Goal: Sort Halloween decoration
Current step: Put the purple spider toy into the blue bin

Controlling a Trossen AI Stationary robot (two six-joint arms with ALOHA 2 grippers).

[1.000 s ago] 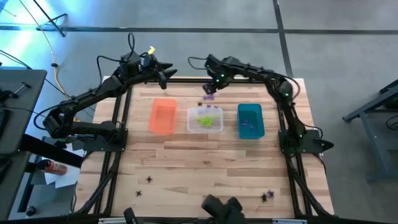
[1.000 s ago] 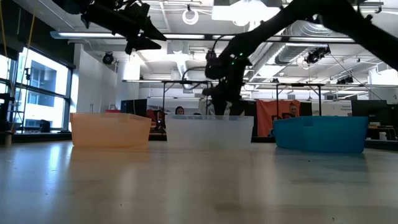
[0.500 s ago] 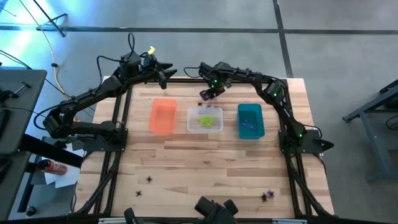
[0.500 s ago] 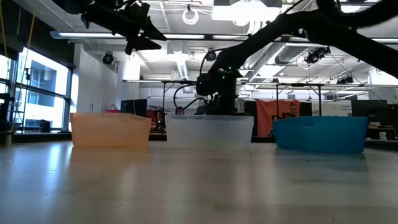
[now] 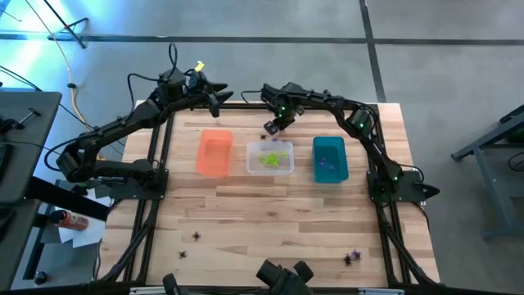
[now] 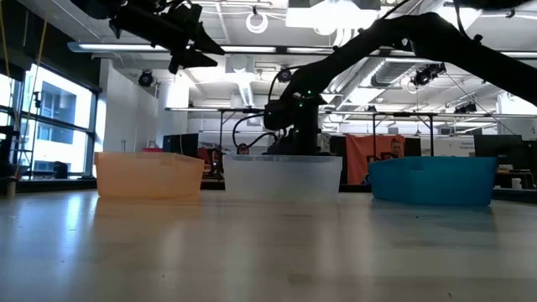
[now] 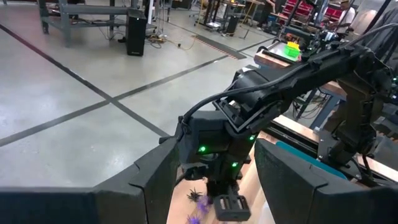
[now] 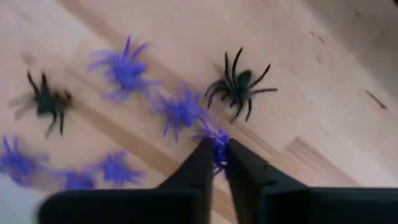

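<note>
A cluster of tiny purple and black plastic spiders lies on the wood behind the clear bin [image 5: 270, 157]. My right gripper [image 8: 219, 155] points down into this cluster [image 5: 273, 127], shut on one purple spider [image 8: 219, 144]. Right beside it lie another purple spider [image 8: 180, 111] and a black one [image 8: 239, 84]. Green spiders lie in the clear bin, purple ones in the teal bin [image 5: 330, 159]. My left gripper [image 5: 214, 98] hangs open high over the far left corner, facing the right arm. My right gripper pinches a purple spider's body [image 8: 220, 149] between its two fingertips. The fingers come from above, pointing down. The spider sits low at the wood among the others; I cannot tell whether it is off the table.
The orange bin [image 5: 214, 153] stands left of the clear one, and the three bins form a row across the table's middle. More loose spiders lie near the front edge: black ones [image 5: 196, 237] at the left, purple ones [image 5: 352, 258] at the right.
My right gripper has sunk toward the table behind the clear bin and shifted a little toward the front edge, down onto the spider cluster. It is still moving.
</note>
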